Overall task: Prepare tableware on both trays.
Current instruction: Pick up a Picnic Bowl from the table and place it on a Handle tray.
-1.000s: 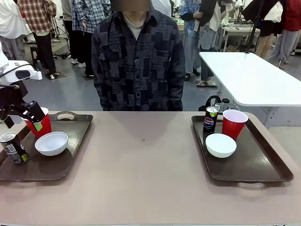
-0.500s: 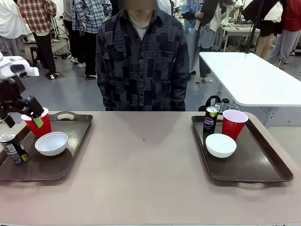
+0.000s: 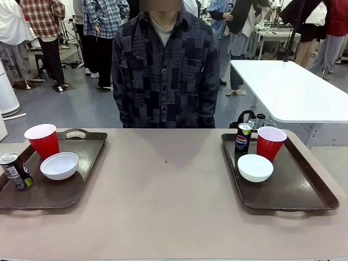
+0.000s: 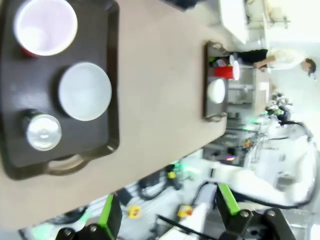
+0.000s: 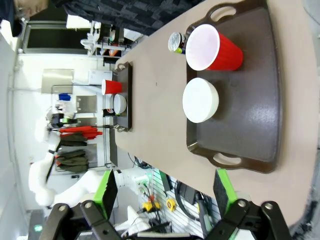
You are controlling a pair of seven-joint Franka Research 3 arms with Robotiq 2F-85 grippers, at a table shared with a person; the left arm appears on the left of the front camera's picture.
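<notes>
The left gripper [image 4: 167, 217], black with green pads, hangs high above the table with its jaws spread wide and nothing between them. Below it the left dark brown rectangular plastic tray [image 3: 81, 187] with raised rim and cut-out handles carries a slim dark drink can [image 3: 15, 171] at its outer edge, a red plastic cup with a white inside [image 3: 43, 141] at the far corner and a small round white bowl [image 3: 59, 165] just in front of the cup. A person in a dark patterned shirt [image 3: 166, 70] stands at the far side of the beige table [image 3: 163, 212]. The right matching brown tray [image 3: 293, 190] holds a second dark can [image 3: 243, 138], a second red cup [image 3: 269, 143] just beside it and a second white bowl [image 3: 255, 167] in front of both. The right gripper [image 5: 165, 197] hovers high over that tray, jaws likewise released and empty
</notes>
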